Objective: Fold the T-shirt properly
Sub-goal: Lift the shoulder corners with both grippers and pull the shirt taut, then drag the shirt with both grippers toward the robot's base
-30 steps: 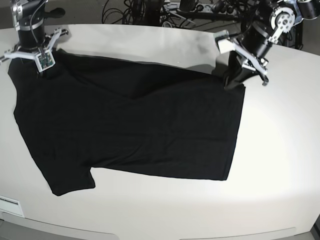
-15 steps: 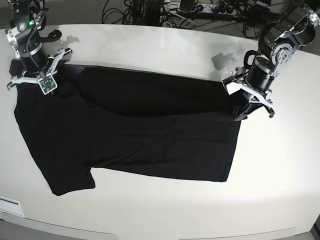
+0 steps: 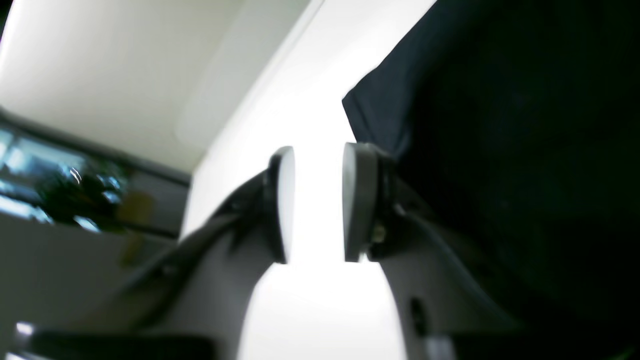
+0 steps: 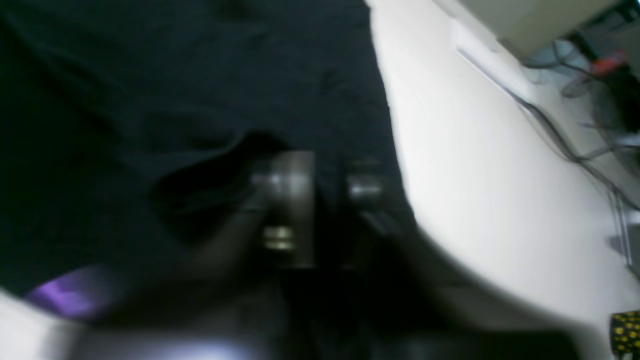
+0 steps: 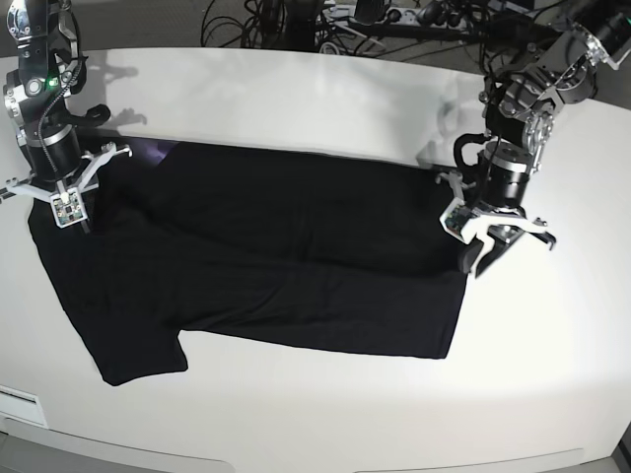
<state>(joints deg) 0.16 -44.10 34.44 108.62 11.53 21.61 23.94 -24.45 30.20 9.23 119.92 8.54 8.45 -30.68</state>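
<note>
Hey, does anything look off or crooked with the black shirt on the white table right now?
Yes. The black cloth T-shirt is folded unevenly: its folded-over top layer lies slanted, one short sleeve sticks out at the near corner, and a sliver of purple print peeks out by the right gripper.

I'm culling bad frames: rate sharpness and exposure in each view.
Base view: sharp, evenly lit, soft shadows behind both arms on the table. Left wrist view: table blown out to white glare, T-shirt nearly featureless black. Right wrist view: heavily blurred, the jaws smeared, T-shirt folds barely readable.
</note>
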